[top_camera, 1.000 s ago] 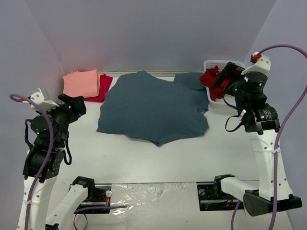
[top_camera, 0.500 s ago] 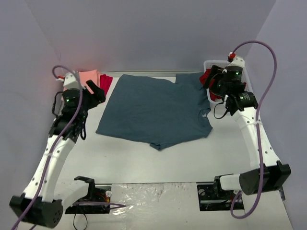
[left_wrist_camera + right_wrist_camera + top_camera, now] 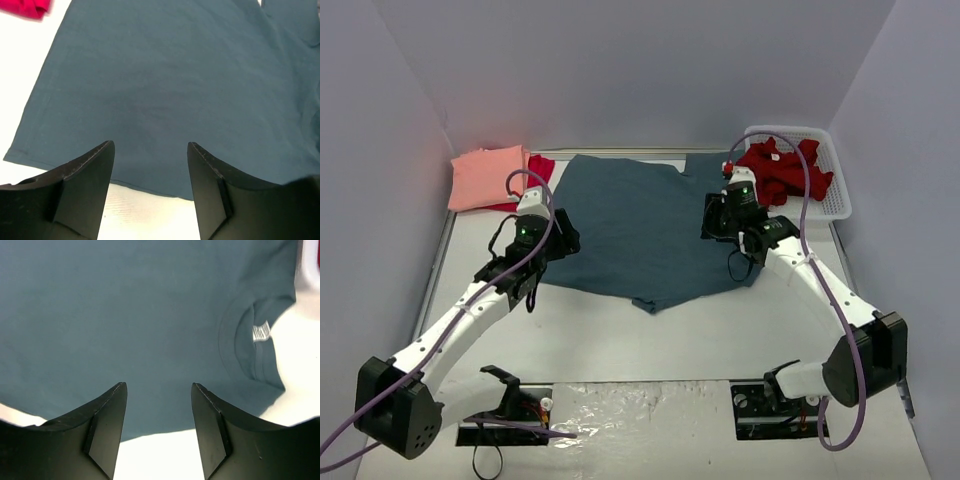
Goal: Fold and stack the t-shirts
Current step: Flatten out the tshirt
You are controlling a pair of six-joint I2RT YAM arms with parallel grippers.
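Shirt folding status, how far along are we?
Done: pink shirt lies folded on the crimson shirt, far left. In hand: blue shirt spread flat, unfolded; left gripper and right gripper open above its two sides, holding nothing. Left: fold and stack it, then the dark red shirt crumpled in the basket.

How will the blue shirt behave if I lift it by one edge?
Likely floppy: the blue shirt lies flat with wavy edges, so it should drape and sag. Probably light, being thin cloth. Pushed, it may bunch rather than slide.
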